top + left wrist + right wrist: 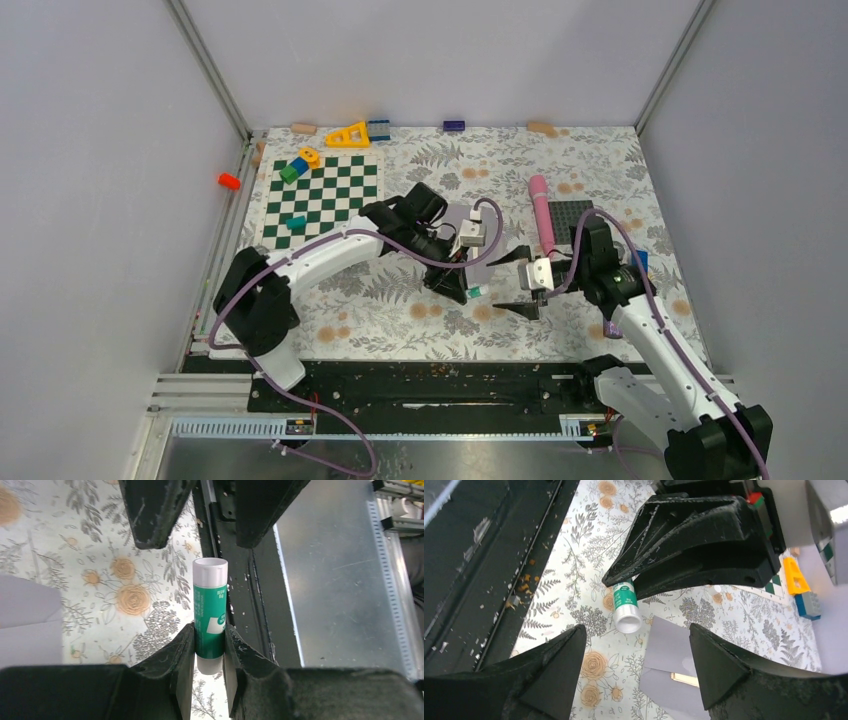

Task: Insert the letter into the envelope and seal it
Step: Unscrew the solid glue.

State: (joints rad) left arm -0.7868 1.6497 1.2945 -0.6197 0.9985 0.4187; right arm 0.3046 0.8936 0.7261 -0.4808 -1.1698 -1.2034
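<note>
Left wrist view: my left jaws are pinched narrow on a green glue stick (pixel 210 615), its white end pointing outward. My right jaws stand wide apart to its right, gripping nothing. The pale lavender envelope (pixel 669 662) lies flat on the floral counter (pixel 100 555), just beside the stick.

You have bright, even light from overhead in all three views, and it leaves only faint, soft shadows on the table (pixel 400 320). In your left wrist view the glue stick (pixel 210 615) is sharp, while the metal sheet (pixel 340 580) carries a mild sheen.
</note>
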